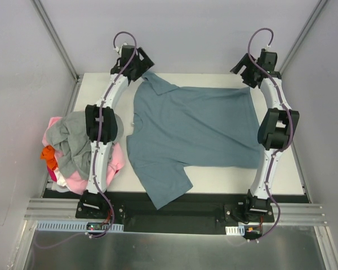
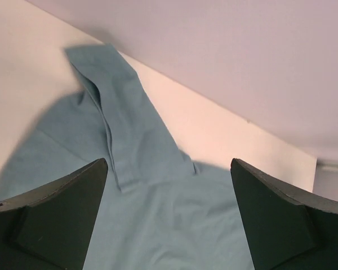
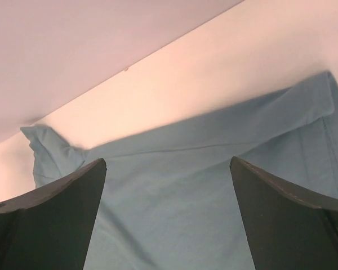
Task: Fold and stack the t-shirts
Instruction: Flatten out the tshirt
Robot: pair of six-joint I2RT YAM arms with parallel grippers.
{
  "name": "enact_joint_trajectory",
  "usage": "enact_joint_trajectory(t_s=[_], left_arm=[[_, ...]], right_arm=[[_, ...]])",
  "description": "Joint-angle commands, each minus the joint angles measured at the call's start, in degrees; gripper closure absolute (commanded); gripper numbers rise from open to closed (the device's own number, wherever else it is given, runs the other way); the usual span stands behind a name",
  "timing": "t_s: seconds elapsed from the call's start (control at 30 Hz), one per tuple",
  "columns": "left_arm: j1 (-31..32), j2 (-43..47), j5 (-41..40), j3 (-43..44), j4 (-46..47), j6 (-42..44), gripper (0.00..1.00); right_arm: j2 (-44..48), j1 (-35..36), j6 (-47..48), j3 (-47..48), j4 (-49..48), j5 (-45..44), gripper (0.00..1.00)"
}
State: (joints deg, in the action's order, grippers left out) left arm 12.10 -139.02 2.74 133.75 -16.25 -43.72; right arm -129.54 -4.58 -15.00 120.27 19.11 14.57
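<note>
The white table (image 1: 225,180) takes up most of the top view, and my two arms reach from its near edge to its far corners. A blue-grey shirt (image 1: 197,135) lies spread flat across the middle. Its collar end points left, and its hem runs down the right side. One sleeve (image 1: 163,191) trails off the near edge of the table onto the black base plate (image 1: 180,216).

On the left edge of the table sits a loose pile of clothes (image 1: 65,163). A grey shirt (image 1: 73,135) is crumpled on top, with pink cloth (image 1: 79,179) under it and a bit of orange (image 1: 48,153) showing on the far-left side. My left arm passes in front of this heap.

My left gripper (image 1: 136,61) hangs at the far left corner, above a sleeve of the blue-grey shirt. Its fingers (image 2: 62,214) are spread wide with nothing between them. Below them a narrow flap (image 2: 124,112) of the shirt stretches toward the far wall.

My right gripper (image 1: 249,70) hangs at the far right corner, over the shirt's far edge. Its fingers (image 3: 287,214) are also spread apart and hold nothing, with the cloth lying flat beneath them.
</note>
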Motion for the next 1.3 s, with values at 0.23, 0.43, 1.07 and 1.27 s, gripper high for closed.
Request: enact_joint_trajectory(t_s=[0.23, 0.43, 1.07, 1.27], left_arm=[[-2.8, -1.4, 5.3, 2.2, 1.2, -6.3, 0.06], [-2.3, 13.5, 6.9, -12.0, 0.8, 0.6, 0.08], [11.6, 40.1, 0.5, -63.7, -5.0, 2.8, 0.14], [11.6, 33.7, 1.0, -62.1, -5.2, 2.2, 0.14]], right_arm=[[-2.5, -4.6, -5.9, 3.0, -4.3, 3.4, 0.04], [6.0, -2.7, 2.5, -3.7, 6.3, 0.2, 0.04], [33.1, 4.5, 6.7, -54.1, 17.4, -13.4, 0.04], [27.6, 4.5, 5.5, -52.1, 16.6, -16.8, 0.04]])
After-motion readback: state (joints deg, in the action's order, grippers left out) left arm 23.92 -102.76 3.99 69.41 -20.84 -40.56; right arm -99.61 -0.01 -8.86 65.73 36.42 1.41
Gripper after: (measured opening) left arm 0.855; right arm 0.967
